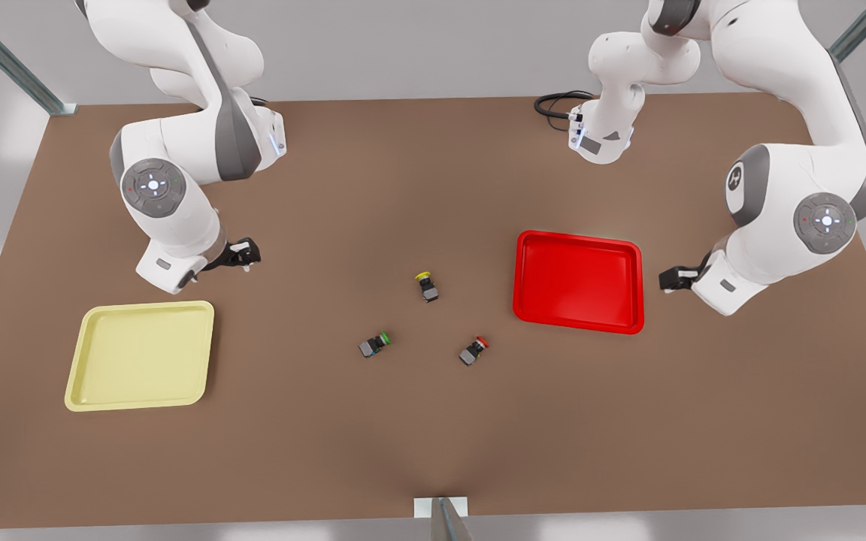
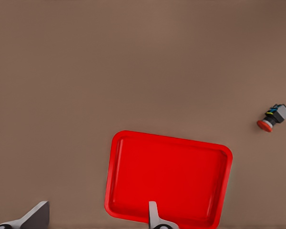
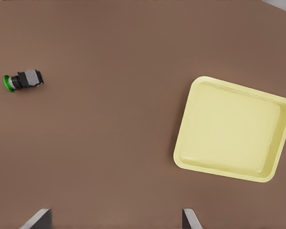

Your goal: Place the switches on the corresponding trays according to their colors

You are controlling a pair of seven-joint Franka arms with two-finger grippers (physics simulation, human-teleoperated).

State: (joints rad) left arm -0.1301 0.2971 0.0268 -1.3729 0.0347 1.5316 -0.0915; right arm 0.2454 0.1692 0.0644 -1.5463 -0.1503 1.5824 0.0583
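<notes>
Right gripper [image 1: 246,255] hangs spread wide, holding nothing, just behind the pale yellow tray [image 1: 140,355]; green-capped switch [image 1: 374,345], yellow-capped switch [image 1: 427,286] and red-capped switch [image 1: 473,351] lie on the brown table [image 1: 433,421] between the trays. Red tray [image 1: 578,281] sits beyond them; left gripper [image 1: 670,279] hangs just beside it, fingers [image 2: 155,217] wide apart, holding nothing.

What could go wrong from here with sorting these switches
The green switch lies close to the red switch and the yellow switch, so an arm could grab that one by mistake. All three are tiny and lie tipped on the table, so a grasp may slip. The left gripper, open, waits by the red tray; the right gripper, open, by the yellow tray.
</notes>
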